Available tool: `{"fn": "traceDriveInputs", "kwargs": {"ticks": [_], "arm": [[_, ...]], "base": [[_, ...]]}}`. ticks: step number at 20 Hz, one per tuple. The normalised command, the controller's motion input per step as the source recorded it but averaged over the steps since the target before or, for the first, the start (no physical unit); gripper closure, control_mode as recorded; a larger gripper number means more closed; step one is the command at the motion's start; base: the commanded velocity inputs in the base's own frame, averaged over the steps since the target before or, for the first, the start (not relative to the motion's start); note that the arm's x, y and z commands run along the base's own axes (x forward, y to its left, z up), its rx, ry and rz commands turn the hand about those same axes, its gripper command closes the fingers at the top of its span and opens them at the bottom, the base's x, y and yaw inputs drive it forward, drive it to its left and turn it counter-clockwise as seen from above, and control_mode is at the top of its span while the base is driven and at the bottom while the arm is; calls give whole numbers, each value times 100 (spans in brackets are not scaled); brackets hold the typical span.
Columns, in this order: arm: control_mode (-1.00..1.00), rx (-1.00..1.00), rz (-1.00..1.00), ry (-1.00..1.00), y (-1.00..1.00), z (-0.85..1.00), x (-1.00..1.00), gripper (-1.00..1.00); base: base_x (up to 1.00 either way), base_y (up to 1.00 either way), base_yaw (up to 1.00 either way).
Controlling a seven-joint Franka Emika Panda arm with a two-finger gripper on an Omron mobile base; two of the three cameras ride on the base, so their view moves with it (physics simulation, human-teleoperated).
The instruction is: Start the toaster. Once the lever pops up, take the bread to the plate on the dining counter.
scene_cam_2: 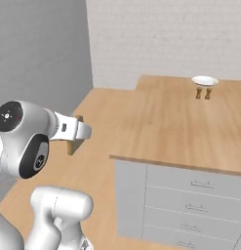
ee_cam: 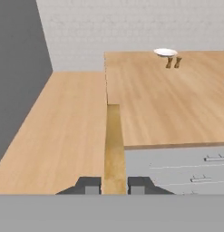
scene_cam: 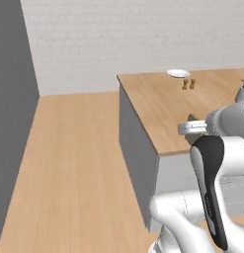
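Note:
The bread (ee_cam: pixel 114 145) is a pale tan slice seen edge-on, and my gripper (ee_cam: pixel 114 185) is shut on its near end. It hangs in the air in front of the near left corner of the dining counter (ee_cam: pixel 168 104). From the right base view the gripper (scene_cam_2: pixel 75 132) and bread (scene_cam_2: pixel 72 144) are left of the light-wood counter (scene_cam_2: pixel 175 127). The white plate (ee_cam: pixel 165 52) sits far back on the counter, also seen as the plate (scene_cam: pixel 178 73) and the plate (scene_cam_2: pixel 205 80). The toaster is out of view.
Two small brown shakers (ee_cam: pixel 173 62) stand just in front of the plate. Grey drawers with handles (scene_cam_2: pixel 192 200) face me under the counter. A grey wall (scene_cam: pixel 12 99) runs along the left. Open wood floor (scene_cam: pixel 74 163) lies left of the counter.

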Motion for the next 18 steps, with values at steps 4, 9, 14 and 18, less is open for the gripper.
{"fn": "traceDriveInputs", "kwargs": {"ticks": [4, 9, 14, 18], "arm": [[100, 0, 0, 0, 0, 0, 0, 100], [100, 0, 0, 0, 0, 0, 0, 100], [100, 0, 0, 0, 0, 0, 0, 100], [100, 0, 0, 0, 0, 0, 0, 100]], "base": [[16, 100, 0], [34, 100, -1], [84, 73, -3], [100, 36, -2]]}}
